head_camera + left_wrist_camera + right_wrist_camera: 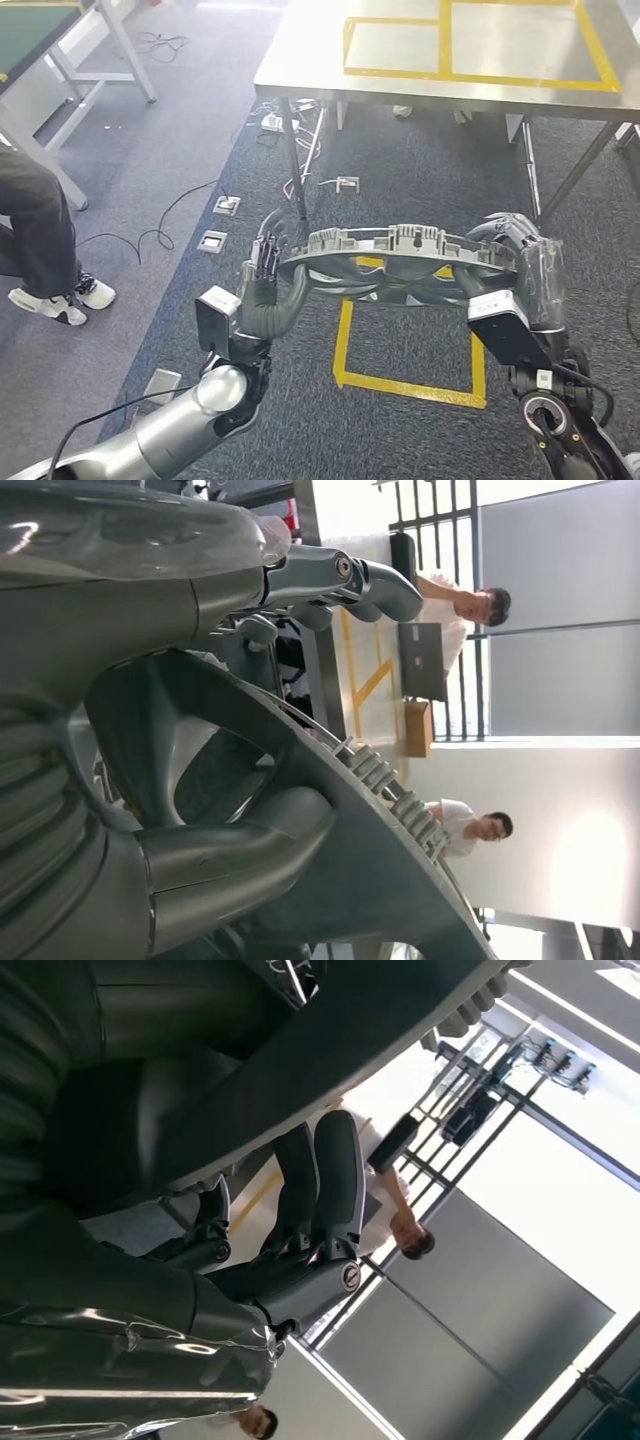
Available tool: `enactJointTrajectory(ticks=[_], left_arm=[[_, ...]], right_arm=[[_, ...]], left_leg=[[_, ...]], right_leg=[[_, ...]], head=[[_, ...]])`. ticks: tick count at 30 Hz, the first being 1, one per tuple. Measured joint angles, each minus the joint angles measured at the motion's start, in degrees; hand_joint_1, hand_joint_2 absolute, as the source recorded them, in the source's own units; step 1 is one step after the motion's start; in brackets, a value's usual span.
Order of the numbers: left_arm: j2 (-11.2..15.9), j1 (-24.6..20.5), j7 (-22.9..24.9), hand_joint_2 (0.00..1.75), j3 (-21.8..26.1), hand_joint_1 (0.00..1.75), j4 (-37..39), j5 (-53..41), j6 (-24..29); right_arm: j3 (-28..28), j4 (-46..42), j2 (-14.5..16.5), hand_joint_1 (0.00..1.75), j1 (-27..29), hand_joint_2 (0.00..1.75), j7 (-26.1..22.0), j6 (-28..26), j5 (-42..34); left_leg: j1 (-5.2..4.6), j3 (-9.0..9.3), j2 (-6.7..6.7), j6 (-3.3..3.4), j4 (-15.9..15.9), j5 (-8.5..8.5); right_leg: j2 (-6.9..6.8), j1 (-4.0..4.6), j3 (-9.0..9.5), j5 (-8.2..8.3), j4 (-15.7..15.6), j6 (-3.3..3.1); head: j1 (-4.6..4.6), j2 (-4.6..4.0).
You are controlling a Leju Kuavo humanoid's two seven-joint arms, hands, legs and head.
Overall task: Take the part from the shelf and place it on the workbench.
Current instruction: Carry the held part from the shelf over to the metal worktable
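The part [400, 262] is off the shelf, gripped at its ends by the left hand [264, 275] and right hand [521, 260]; placing on the bench [302, 55] ahead remains

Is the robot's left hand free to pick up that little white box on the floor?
Probably not. The left hand grips one end of the part, the right hand the other; the white box lies away on the carpet.
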Motion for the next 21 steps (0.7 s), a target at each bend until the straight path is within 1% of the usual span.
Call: enactJointTrajectory(ticks=[1,2,3,4,6,7,8,9,10,11,12,13,14,16,17,18,19,20,21], left_arm=[[0.0,0.1,0.0,1.75,0.0,0.00,0.0,0.0,0.0],[0.1,0.1,0.0,1.75,0.0,0.00,0.0,0.0,0.0],[0.1,0.2,0.0,1.75,0.0,0.00,0.0,0.0,-0.1],[0.2,0.2,0.0,1.75,0.0,0.00,0.0,0.0,-0.1],[0.2,0.2,0.0,1.75,0.0,0.00,0.0,-0.1,-0.1],[0.2,0.2,0.0,1.75,0.0,0.00,0.0,-0.1,-0.1],[0.3,0.2,0.0,1.75,0.0,0.00,0.0,-0.1,-0.1],[0.3,0.2,0.0,1.75,0.0,0.00,0.0,-0.1,-0.1],[0.3,0.2,0.0,1.75,0.0,0.00,0.0,-0.1,-0.1],[0.3,0.2,0.0,1.75,0.0,0.00,0.0,-0.1,-0.1],[0.3,0.1,0.0,1.75,0.0,0.00,0.0,-0.1,-0.1],[0.3,0.1,0.0,1.75,0.0,0.00,0.0,-0.2,-0.1],[0.2,0.0,0.0,1.75,0.0,0.00,0.0,-0.2,-0.1],[0.2,0.1,0.0,1.75,0.0,0.00,0.0,-0.2,-0.1],[0.2,0.2,0.0,1.75,0.0,0.00,0.0,-0.2,-0.1],[0.3,0.2,0.0,1.75,0.0,0.00,0.0,-0.2,-0.1],[0.3,0.3,0.0,1.75,0.0,0.00,0.0,-0.3,-0.2],[0.3,0.3,0.0,1.75,0.0,0.00,0.0,-0.4,-0.2],[0.3,0.3,0.0,1.75,0.0,0.00,0.0,-0.5,-0.2]], right_arm=[[0.0,0.0,0.0,1.75,0.0,1.75,-0.1,0.0,-0.1],[0.0,0.0,0.0,1.75,0.0,1.75,-0.1,0.0,-0.1],[0.0,0.0,0.0,1.75,0.0,1.75,-0.2,0.0,-0.1],[0.0,0.0,0.0,1.75,0.0,1.75,-0.2,0.0,-0.1],[0.0,0.0,0.0,1.75,0.0,1.75,-0.2,0.0,-0.1],[0.0,0.0,0.0,1.75,0.0,1.75,-0.2,0.0,-0.1],[0.0,0.0,0.0,1.75,-0.1,1.75,-0.2,0.1,-0.1],[0.0,0.0,0.0,1.75,0.0,1.75,-0.2,0.1,-0.2],[0.0,0.0,0.0,1.75,0.0,1.75,-0.3,0.1,-0.2],[0.0,0.0,0.0,1.75,-0.1,1.75,-0.3,0.1,-0.2],[0.0,0.0,0.0,1.75,-0.1,1.75,-0.3,0.1,-0.2],[0.0,0.0,0.0,1.75,-0.2,1.75,-0.3,0.1,-0.2],[0.0,0.0,0.0,1.75,-0.2,1.75,-0.3,0.1,-0.2],[0.0,0.0,0.0,1.75,-0.2,1.75,-0.3,0.2,-0.4],[0.0,0.0,0.0,1.75,-0.1,1.75,-0.3,0.2,-0.4],[0.0,0.0,0.0,1.75,0.0,1.75,-0.3,0.3,-0.5],[0.0,0.0,0.0,1.75,0.0,1.75,-0.3,0.4,-0.7],[0.0,0.0,0.0,1.75,0.0,1.75,-0.3,0.6,-0.8],[0.0,0.0,0.0,1.75,0.0,1.75,-0.4,0.7,-1.0]], left_leg=[[0.14,-2.74,0.03,-0.19,3.5,-1.23],[0.22,-4.81,0.04,-0.23,5.4,-1.84],[0.26,-5.89,0.05,-0.14,5.3,-1.38],[0.27,-5.84,0.06,0.10,3.1,0.42],[0.07,-3.59,0.13,0.97,-5.2,6.51],[-0.13,-2.48,0.21,1.33,-8.7,8.55],[-0.37,-1.75,0.25,1.66,-10.9,9.81],[-0.54,-1.44,0.26,1.91,-11.8,10.05],[-0.62,-1.13,0.24,2.15,-11.9,9.63],[-0.51,-0.64,0.18,2.42,-12.1,9.66],[-0.38,-0.06,0.16,2.71,-12.3,9.43],[-0.30,0.58,0.14,3.01,-12.3,9.17],[-0.23,1.16,0.11,3.26,-12.4,8.88],[-0.34,2.01,0.03,3.61,-12.4,8.08],[-0.39,2.47,-0.04,3.64,-12.4,7.64],[-0.44,3.04,-0.13,3.63,-12.4,7.16],[-0.48,3.72,-0.23,3.58,-12.3,6.66],[-0.53,4.52,-0.31,3.51,-12.3,6.09],[-0.58,5.25,-0.37,3.42,-12.3,5.53]], right_leg=[[0.01,0.01,0.29,-0.35,0.0,-0.07],[0.04,0.03,0.66,-0.74,0.0,-0.09],[0.08,0.06,1.17,-1.19,0.0,-0.07],[0.12,0.10,1.81,-1.68,0.0,0.00],[0.16,0.21,3.16,-2.73,-0.1,0.25],[0.23,0.29,3.60,-3.23,-0.1,0.48],[0.29,0.33,3.86,-3.65,-0.2,0.77],[0.34,0.38,4.08,-3.89,-0.1,1.11],[0.38,0.41,4.39,-4.10,-0.1,1.47],[0.33,0.34,4.54,-4.41,0.0,1.80],[0.27,0.32,4.47,-4.81,0.8,2.04],[0.21,0.28,3.69,-5.57,2.6,2.20],[0.18,0.23,2.01,-6.67,5.9,2.33],[0.18,0.27,-2.73,-9.58,14.1,2.52],[0.18,0.28,-4.80,-10.61,16.9,2.61],[0.17,0.29,-6.00,-10.67,17.6,2.65],[0.16,0.29,-6.16,-9.34,16.1,2.61],[0.17,0.31,-5.47,-6.64,12.7,2.46],[0.17,0.36,-4.52,-3.16,8.4,2.22]], head=[[-0.14,0.00],[-0.26,0.00],[-0.40,0.00],[-0.57,0.00],[-0.84,0.00],[-0.86,0.00],[-0.79,0.00],[-0.70,0.00],[-0.64,0.00],[-0.60,0.00],[-0.49,0.00],[-0.29,0.00],[-0.05,0.00],[0.39,0.00],[0.49,0.00],[0.58,0.00],[0.66,0.00],[0.73,0.00],[0.87,0.00]])
